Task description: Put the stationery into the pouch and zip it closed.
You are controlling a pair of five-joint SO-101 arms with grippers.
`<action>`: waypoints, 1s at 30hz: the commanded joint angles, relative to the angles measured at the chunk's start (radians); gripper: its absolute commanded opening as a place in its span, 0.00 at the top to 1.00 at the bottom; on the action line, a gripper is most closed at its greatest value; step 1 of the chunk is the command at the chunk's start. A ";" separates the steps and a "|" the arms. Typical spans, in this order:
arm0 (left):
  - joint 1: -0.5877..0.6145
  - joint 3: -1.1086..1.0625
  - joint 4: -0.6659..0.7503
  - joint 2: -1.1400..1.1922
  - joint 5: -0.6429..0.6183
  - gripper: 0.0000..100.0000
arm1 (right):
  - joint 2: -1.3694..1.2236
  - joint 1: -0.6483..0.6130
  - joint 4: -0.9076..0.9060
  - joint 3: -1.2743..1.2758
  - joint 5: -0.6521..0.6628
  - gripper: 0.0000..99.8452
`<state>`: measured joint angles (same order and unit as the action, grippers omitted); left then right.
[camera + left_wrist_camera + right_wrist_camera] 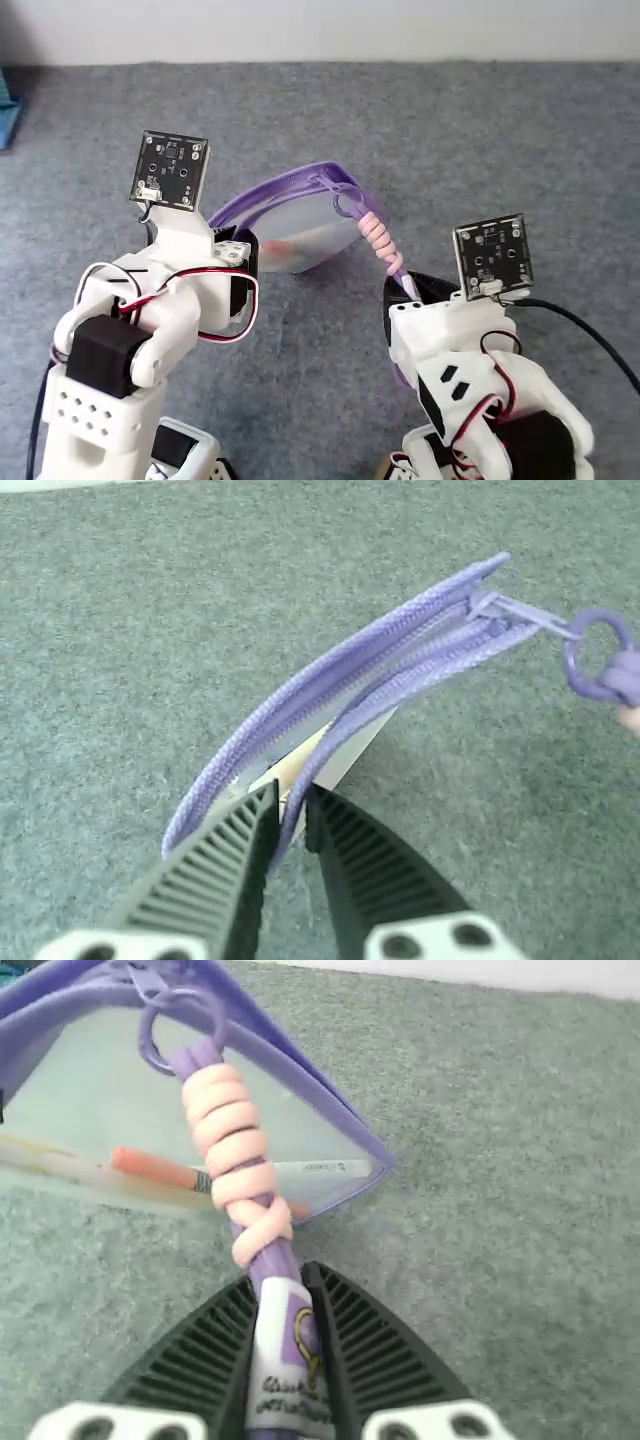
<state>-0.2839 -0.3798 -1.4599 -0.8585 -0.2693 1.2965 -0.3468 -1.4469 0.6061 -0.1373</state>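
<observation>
While the orange-capped pen (160, 1168) already lies inside the translucent purple-trimmed pouch (300, 215) held above the grey carpet (450, 130) between the 2 arms, the left gripper (290, 805) pinches its rim tightly and the right gripper (283, 1290) clamps the pink-coiled purple zip strap (235, 1150), so only zipping seems left.

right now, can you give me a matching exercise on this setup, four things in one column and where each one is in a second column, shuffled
Things
1. left gripper
2. right gripper
3. pink coil
4. orange-capped pen

Places
A. wound round the purple strap
B. lying inside the see-through pouch
C. shut on the pouch's purple zip edge
D. shut on the white tag at the strap's end

Pairs: 1-C, 2-D, 3-A, 4-B
</observation>
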 commanded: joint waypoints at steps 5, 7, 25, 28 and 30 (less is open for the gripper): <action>-0.003 0.056 0.003 0.002 -0.020 0.99 | -0.018 0.008 0.051 0.003 -0.043 0.72; -0.003 0.056 0.005 0.002 -0.018 0.99 | -0.018 -0.021 0.101 0.015 -0.043 0.74; -0.101 0.056 -0.003 0.002 0.032 0.99 | -0.119 -0.101 0.352 0.032 -0.048 0.83; -0.103 0.056 -0.011 0.002 0.141 0.99 | -0.058 -0.101 0.294 0.002 -0.043 0.83; -0.103 0.056 -0.025 0.002 0.224 0.99 | -0.028 -0.093 0.219 -0.018 -0.043 0.83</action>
<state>-0.3759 -0.3782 -1.4661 -0.8569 -0.1496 1.2275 -0.4434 -1.1569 0.6567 -0.1726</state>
